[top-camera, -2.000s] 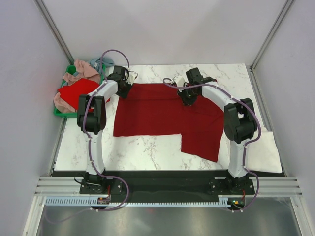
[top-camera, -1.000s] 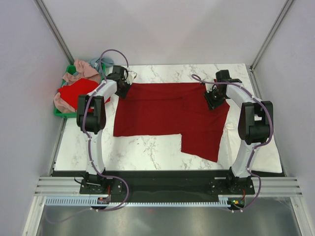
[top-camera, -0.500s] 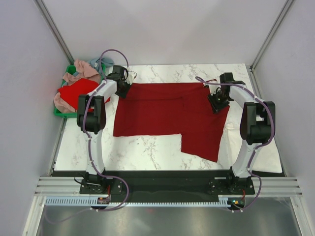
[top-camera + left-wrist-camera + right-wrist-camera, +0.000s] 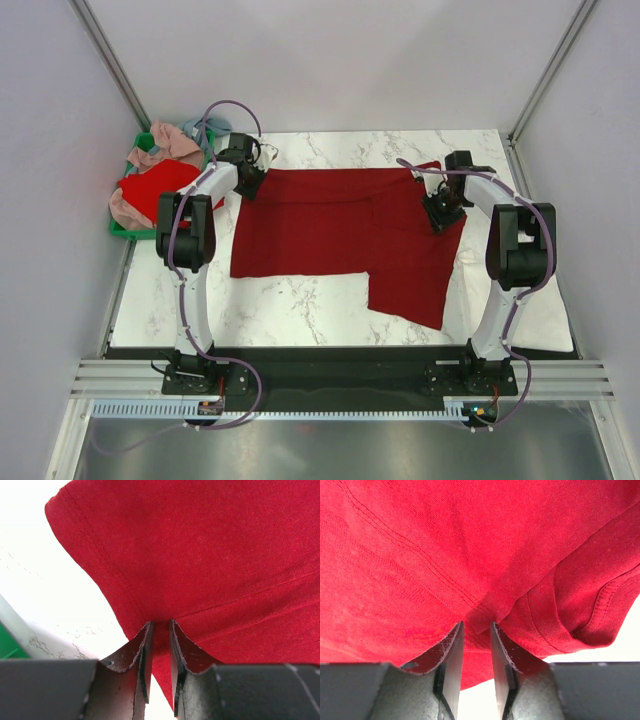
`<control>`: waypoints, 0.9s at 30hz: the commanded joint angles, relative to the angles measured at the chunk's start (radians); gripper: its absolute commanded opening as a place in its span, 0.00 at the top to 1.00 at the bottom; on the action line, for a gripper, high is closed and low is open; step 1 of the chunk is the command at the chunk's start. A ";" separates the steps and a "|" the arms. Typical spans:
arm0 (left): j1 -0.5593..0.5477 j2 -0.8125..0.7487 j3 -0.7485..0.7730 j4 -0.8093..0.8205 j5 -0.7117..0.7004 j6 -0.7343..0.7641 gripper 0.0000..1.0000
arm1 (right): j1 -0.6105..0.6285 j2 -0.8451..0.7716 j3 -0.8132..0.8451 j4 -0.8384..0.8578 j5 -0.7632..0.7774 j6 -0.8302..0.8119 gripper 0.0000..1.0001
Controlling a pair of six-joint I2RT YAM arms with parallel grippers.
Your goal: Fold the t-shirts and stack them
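Fold step, grasp stage: the dark crimson t-shirt (image 4: 330,225) lies on the bench (image 4: 300,310) with its far side folded over. The left gripper (image 4: 160,630) is closed on its hemmed corner, and the right gripper (image 4: 476,626) is closing on a pinch of cloth beside the sleeve. The next move likely calls for lifting both pinches together and laying the far edge over the near one; other t-shirts (image 4: 155,185) sit heaped in the green crate (image 4: 122,233) beyond the left gripper. No brand, label or writing is legible.
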 commanded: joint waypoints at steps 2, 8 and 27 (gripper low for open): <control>0.005 0.006 0.020 0.000 -0.021 0.006 0.74 | -0.007 0.008 0.006 0.016 -0.018 0.004 0.67; 0.005 0.009 0.025 0.001 -0.021 0.002 0.74 | -0.007 0.011 0.004 0.024 -0.012 0.011 0.78; 0.006 0.018 0.032 0.000 -0.021 0.002 0.74 | -0.009 -0.025 0.009 0.039 0.016 0.027 0.91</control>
